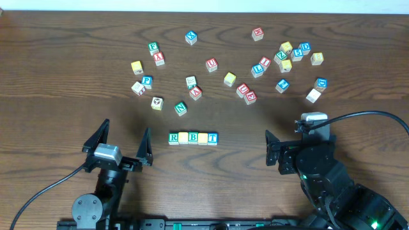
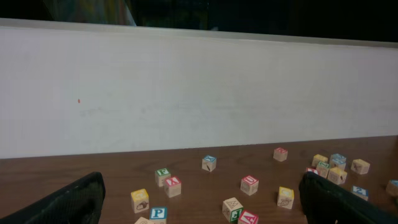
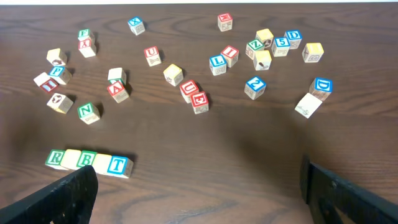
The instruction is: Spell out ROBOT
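Between the wide-open left gripper [image 1: 126, 128] and right gripper [image 3: 199, 167] (also wide), five cubes [image 1: 193, 138] touch in a row.

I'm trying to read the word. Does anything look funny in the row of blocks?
The row reads R block, B block, T block, but the left yellow block and right yellow block between them show no O. Otherwise it's straight.

The row reads R cube [image 3: 56, 158] and B cube [image 3: 87, 160] in green, T cube [image 3: 118, 165] in blue. Loose ones include a green N cube [image 3: 87, 112], red U cube [image 3: 151, 54], blue 2 cube [image 3: 255, 85] and blue D cube [image 3: 322, 85].
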Robot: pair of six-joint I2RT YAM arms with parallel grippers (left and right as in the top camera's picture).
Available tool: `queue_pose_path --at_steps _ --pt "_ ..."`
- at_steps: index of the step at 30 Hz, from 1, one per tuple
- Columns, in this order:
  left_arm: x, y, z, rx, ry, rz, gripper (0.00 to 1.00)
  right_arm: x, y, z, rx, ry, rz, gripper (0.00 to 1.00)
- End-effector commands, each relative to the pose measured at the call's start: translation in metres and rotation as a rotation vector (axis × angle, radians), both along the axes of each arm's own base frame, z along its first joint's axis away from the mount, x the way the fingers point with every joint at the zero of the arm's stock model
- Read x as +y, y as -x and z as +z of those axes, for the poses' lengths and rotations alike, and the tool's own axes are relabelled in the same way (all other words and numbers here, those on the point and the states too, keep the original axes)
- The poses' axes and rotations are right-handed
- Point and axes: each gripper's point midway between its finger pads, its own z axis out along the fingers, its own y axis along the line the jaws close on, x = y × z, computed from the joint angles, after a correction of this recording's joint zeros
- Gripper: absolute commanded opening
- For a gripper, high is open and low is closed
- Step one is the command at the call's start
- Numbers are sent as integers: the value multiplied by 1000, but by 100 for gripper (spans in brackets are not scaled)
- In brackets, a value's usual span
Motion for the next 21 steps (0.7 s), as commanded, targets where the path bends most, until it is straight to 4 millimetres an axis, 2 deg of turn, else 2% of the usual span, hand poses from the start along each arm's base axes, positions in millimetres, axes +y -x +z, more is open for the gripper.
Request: queue_pose_path --at_steps 1,21 --pt "2 0 -2 -2 13 10 98 -2 -1 1 -6 15 -2 99" --pt "2 0 -2 -2 13 10 98 -3 0 -1 0 22 -2 99"
